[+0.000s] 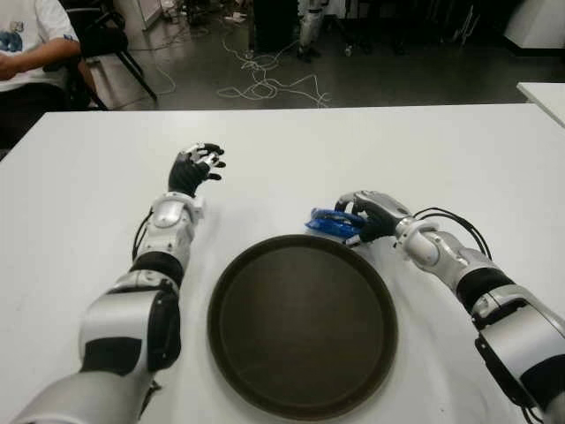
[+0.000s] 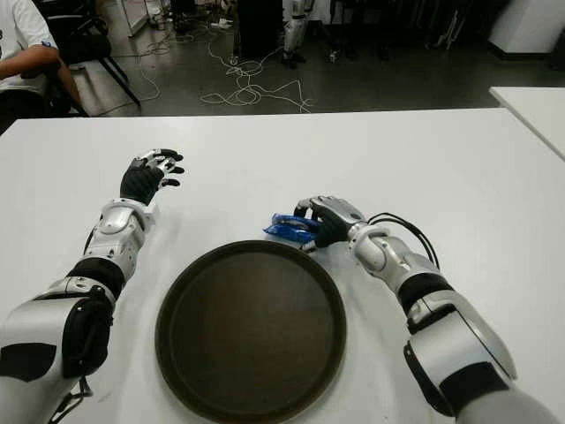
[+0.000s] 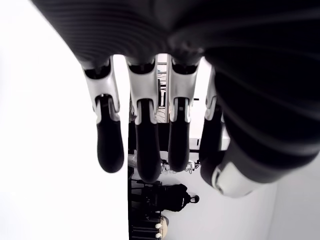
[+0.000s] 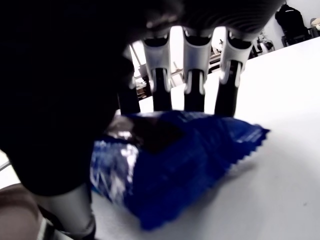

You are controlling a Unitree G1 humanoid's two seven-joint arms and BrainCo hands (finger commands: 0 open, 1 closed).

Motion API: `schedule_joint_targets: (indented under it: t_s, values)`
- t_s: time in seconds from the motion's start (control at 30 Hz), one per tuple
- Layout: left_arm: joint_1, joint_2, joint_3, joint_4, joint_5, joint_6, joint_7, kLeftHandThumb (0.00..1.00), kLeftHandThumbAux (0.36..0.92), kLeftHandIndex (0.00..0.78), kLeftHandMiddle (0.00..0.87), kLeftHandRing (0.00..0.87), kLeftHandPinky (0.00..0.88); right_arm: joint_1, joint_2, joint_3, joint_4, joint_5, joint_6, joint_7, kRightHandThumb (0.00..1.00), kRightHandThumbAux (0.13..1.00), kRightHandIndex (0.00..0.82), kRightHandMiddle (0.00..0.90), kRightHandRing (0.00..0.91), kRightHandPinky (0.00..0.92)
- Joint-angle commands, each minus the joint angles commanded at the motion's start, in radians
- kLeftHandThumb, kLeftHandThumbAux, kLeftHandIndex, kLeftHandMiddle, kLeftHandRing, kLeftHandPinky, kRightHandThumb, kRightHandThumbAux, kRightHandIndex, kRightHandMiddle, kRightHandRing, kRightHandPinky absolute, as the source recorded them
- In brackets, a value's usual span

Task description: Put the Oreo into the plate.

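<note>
The Oreo is a blue foil packet (image 1: 332,223) lying on the white table (image 1: 441,159), just past the far right rim of the round dark brown plate (image 1: 300,327). My right hand (image 1: 369,217) is open around the packet, not yet closed on it: in the right wrist view its fingers (image 4: 194,90) reach down behind the packet (image 4: 175,160) and the thumb is off to the left of it. The packet's lower edge still looks to be on the table. The plate holds nothing. My left hand (image 1: 196,168) shows out to the left of the plate, fingers (image 3: 145,145) spread and holding nothing.
A seated person (image 1: 26,44) and a black chair (image 1: 110,44) are beyond the table's far left corner. Cables (image 1: 265,84) lie on the floor behind. Another white table's corner (image 1: 543,93) shows at the far right.
</note>
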Motion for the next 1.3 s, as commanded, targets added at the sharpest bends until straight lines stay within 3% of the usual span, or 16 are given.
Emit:
schedule_joint_targets:
  t_s: [0.1, 0.27, 0.5, 0.7, 0.87, 0.9, 1.0, 1.1, 1.3]
  values:
    - [-0.001, 0.0, -0.002, 0.0, 0.003, 0.002, 0.004, 0.674, 0.72, 0.402, 0.368, 0.421, 0.489, -0.002, 0.003, 0.002, 0.007, -0.004, 0.013, -0.003, 0.0, 0.81, 0.312, 0.341, 0.388, 0.333]
    - [-0.001, 0.0, -0.005, 0.0, 0.006, 0.003, 0.008, 0.675, 0.721, 0.402, 0.36, 0.404, 0.471, -0.006, 0.006, 0.014, 0.016, -0.024, 0.029, -0.046, 0.0, 0.827, 0.37, 0.413, 0.482, 0.444]
    - [0.001, -0.001, -0.007, 0.0, 0.006, -0.003, 0.01, 0.673, 0.721, 0.401, 0.373, 0.422, 0.491, -0.023, -0.008, 0.07, 0.004, -0.108, 0.095, -0.198, 0.0, 0.864, 0.434, 0.492, 0.528, 0.5]
    - [0.0, -0.002, -0.006, 0.001, 0.005, 0.0, 0.008, 0.674, 0.72, 0.402, 0.374, 0.422, 0.487, -0.032, -0.007, 0.112, 0.0, -0.171, 0.185, -0.327, 0.154, 0.862, 0.49, 0.585, 0.58, 0.552]
    - [0.0, -0.002, -0.005, 0.0, 0.003, 0.0, 0.005, 0.673, 0.721, 0.402, 0.373, 0.423, 0.486, -0.031, 0.001, 0.114, 0.004, -0.173, 0.227, -0.357, 0.188, 0.857, 0.501, 0.613, 0.601, 0.561]
    - [0.0, -0.002, -0.004, 0.0, 0.002, 0.0, 0.005, 0.674, 0.72, 0.403, 0.373, 0.422, 0.485, -0.031, 0.001, 0.114, 0.003, -0.172, 0.231, -0.359, 0.365, 0.813, 0.474, 0.615, 0.603, 0.563]
    - [0.0, -0.001, -0.004, -0.001, 0.002, 0.002, 0.005, 0.675, 0.72, 0.403, 0.372, 0.42, 0.482, -0.031, 0.002, 0.112, 0.003, -0.164, 0.237, -0.361, 0.578, 0.76, 0.441, 0.62, 0.609, 0.572]
    - [0.0, -0.001, -0.003, -0.001, 0.001, 0.002, 0.005, 0.675, 0.72, 0.402, 0.368, 0.413, 0.475, -0.03, 0.002, 0.105, 0.001, -0.154, 0.237, -0.358, 0.647, 0.743, 0.43, 0.624, 0.615, 0.583]
    - [0.0, -0.001, -0.003, -0.001, 0.001, 0.004, 0.007, 0.674, 0.721, 0.402, 0.364, 0.41, 0.476, -0.028, 0.003, 0.096, -0.002, -0.144, 0.231, -0.358, 0.676, 0.736, 0.426, 0.63, 0.622, 0.585]
